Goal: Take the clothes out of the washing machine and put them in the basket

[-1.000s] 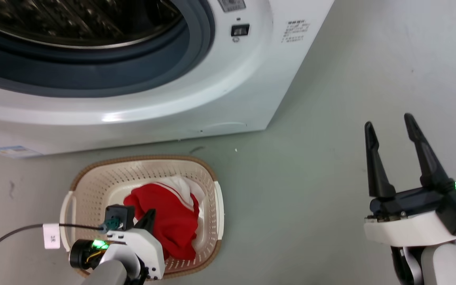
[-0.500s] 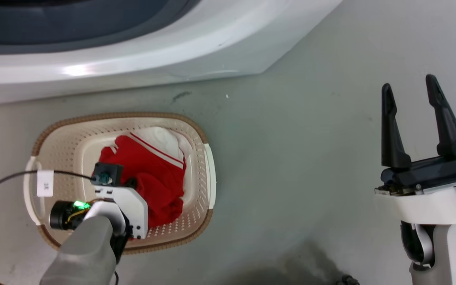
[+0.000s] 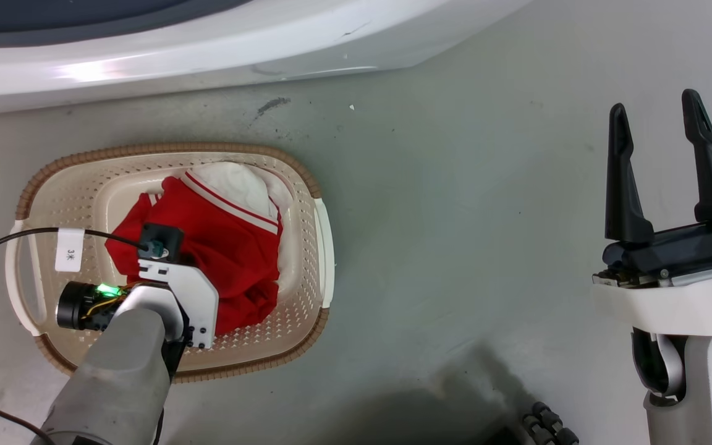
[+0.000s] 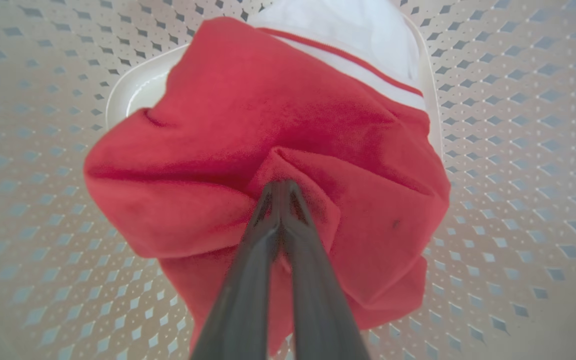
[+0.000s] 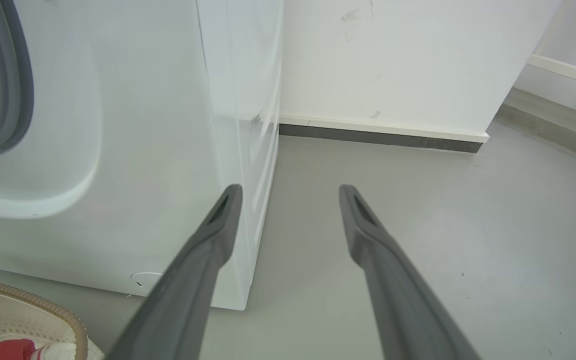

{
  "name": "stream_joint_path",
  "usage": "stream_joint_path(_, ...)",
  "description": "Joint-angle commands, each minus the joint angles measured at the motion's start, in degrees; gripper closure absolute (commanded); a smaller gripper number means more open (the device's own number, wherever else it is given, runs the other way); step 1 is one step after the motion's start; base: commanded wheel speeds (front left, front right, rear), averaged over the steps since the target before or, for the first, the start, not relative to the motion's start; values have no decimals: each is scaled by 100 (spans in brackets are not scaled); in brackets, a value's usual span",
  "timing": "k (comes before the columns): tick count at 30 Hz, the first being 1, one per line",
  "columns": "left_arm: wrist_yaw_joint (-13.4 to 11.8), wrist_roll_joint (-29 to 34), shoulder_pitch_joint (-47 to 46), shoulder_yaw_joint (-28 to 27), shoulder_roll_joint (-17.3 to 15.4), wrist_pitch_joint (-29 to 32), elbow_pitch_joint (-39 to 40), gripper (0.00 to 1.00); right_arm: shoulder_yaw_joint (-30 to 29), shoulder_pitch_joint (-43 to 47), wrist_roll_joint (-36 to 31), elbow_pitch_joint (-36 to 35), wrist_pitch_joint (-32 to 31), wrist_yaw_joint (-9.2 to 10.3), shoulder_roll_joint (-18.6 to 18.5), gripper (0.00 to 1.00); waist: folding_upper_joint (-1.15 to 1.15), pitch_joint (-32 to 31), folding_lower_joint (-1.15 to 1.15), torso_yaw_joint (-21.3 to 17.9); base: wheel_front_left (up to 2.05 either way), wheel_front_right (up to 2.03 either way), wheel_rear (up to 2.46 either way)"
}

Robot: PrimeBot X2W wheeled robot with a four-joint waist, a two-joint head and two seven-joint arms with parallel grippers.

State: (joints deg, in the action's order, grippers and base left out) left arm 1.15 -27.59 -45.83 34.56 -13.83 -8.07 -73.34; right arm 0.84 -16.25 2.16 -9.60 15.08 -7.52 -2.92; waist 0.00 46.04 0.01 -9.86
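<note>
The red clothes with white stripes and a white part lie bunched inside the cream basket on the floor. In the left wrist view my left gripper is shut on a fold of the red clothes, fingers pressed together, pointing down into the basket. My right gripper is open and holds nothing, out over bare floor to the right. The white washing machine runs along the top of the head view; the right wrist view shows its front corner and part of the grey porthole rim.
A black cable with a white tag crosses the basket's left side. A dark ribbed object sits at the bottom edge. Wall and skirting stand behind the machine. A corner of the basket shows low left in the right wrist view.
The head camera tilted down, so the machine slid partly up out of view. My left gripper went lower into the basket with the red clothes. The right gripper stayed open.
</note>
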Motion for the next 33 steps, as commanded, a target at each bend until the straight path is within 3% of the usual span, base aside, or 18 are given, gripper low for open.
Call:
stream_joint_path(1,-26,17,-35,5,24,-45,-4,0,2,-56,51,6,13,6,9,0,0,-44,-1,9,0,0,0)
stream_joint_path(16,-140,81,725,98,243,-713,230,0,156,496,-108,348,13,6,7,0,0,-1469,-1,304,0,0,0)
stream_joint_path(25,-627,436,1649,-480,92,-713,1998,0,188,948,-232,495,13,6,7,0,0,-2334,-1,522,0,0,0)
stream_joint_path(33,-887,997,2659,-1292,135,-713,3561,0,234,1380,-278,575,13,6,7,0,0,-3042,-1,654,0,0,0)
